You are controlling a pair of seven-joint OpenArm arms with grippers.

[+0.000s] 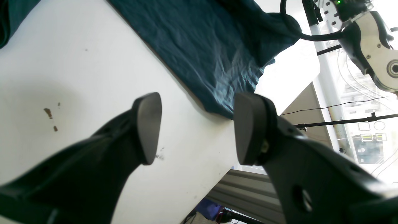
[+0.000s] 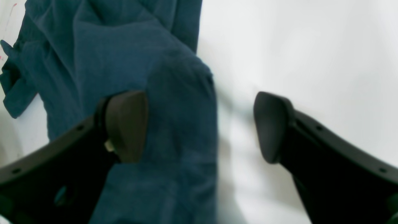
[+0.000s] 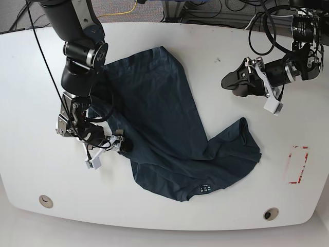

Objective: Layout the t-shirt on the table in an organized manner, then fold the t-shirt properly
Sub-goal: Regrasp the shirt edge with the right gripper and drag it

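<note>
Left wrist view. Jaws of the left gripper (image 1: 194,127) spread wide, nothing between them. Held above the white surface (image 1: 77,77), near its edge, with a wrinkled border of the t-shirt (image 1: 199,43) lying ahead of the pads. Probably kept clear of the cloth to leave room for an approach onto that border. Small brown specks visible on the surface to the left of the pads.

Right wrist view. Jaws of the right gripper (image 2: 199,127) also spread, not pinching. Positioned astride a raised fold at the t-shirt (image 2: 174,102) edge: one pad over dark cloth, the other over bare surface (image 2: 304,46). Contact between pad and cloth cannot be told; picture blurred. Judged as a straddle ahead of a pinch on that edge, so the fold can be drawn outward.

Base view. T-shirt (image 3: 169,134) lying crumpled around the middle of the surface (image 3: 31,170), one sleeve bunched at the right, label area at the near hem; not yet laid flat. Right gripper (image 3: 119,144) at the left edge of the cloth, low to the surface. Left gripper (image 3: 234,81) at the far right, well apart from the cloth. Red tape mark (image 3: 297,164) at the near right, uncovered. Two round grommet holes (image 3: 45,200) along the near edge.

Containers: none in any view; nothing held in or by anything.
</note>
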